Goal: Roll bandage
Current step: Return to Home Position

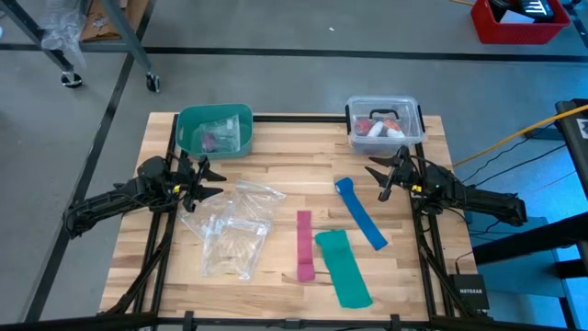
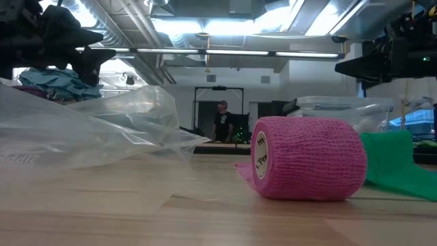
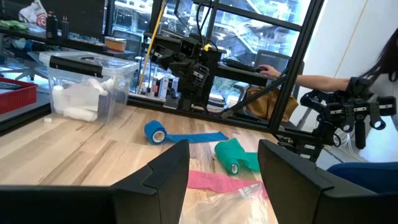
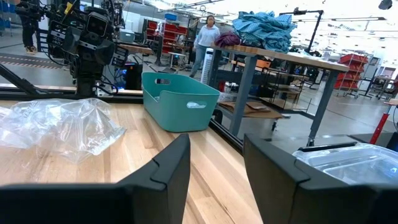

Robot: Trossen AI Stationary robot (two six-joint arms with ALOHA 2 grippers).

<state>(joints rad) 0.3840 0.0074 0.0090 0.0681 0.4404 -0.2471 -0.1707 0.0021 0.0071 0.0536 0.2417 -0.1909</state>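
The bandage (image 1: 304, 244) is a narrow mauve-pink band lying flat on the wooden table, right of centre, with a small roll at its near end (image 2: 304, 158). It also shows in the left wrist view (image 3: 211, 180). My left gripper (image 1: 219, 183) hovers level at the table's left side, open, pointing toward the middle (image 3: 224, 155). My right gripper (image 1: 375, 181) hovers level at the right side, open as well (image 4: 216, 149). Both stand well clear of the bandage, with nothing between their fingers.
A blue strip (image 1: 360, 213) and a green strip (image 1: 342, 267) lie beside the bandage. Clear plastic bags (image 1: 234, 230) lie left of centre. A teal bin (image 1: 214, 130) and a clear lidded box (image 1: 384, 124) stand at the far edge. People show in the room beyond.
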